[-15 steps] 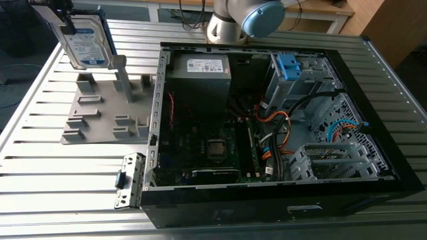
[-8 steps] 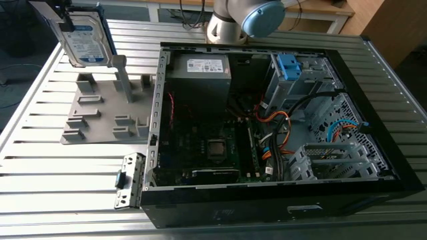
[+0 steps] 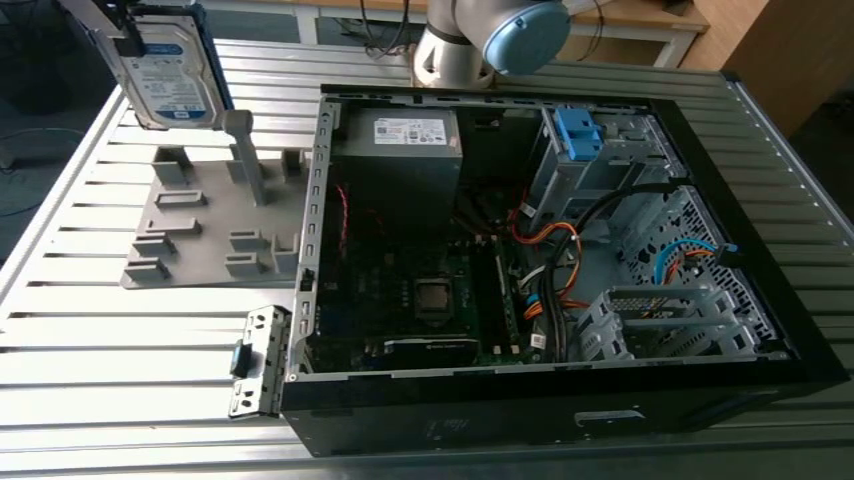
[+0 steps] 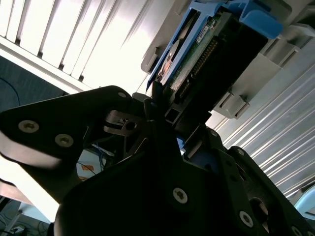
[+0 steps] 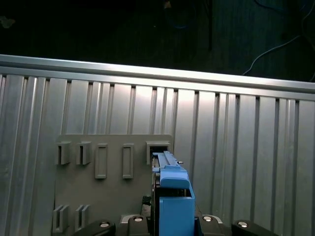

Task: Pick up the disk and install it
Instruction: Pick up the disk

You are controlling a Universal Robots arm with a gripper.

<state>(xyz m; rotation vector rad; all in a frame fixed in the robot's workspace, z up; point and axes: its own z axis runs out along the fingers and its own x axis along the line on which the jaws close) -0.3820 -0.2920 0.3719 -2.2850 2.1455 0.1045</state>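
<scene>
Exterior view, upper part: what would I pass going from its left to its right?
The disk, held up in the air → grey box with a white sticker → blue plastic bracket.

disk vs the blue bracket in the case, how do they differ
The disk has a silver face with a white-and-blue label; the bracket shows bare blue plastic. The disk is upright in the air above the grey holder, outside the case; the bracket sits inside it. Both have bright blue plastic.
</scene>
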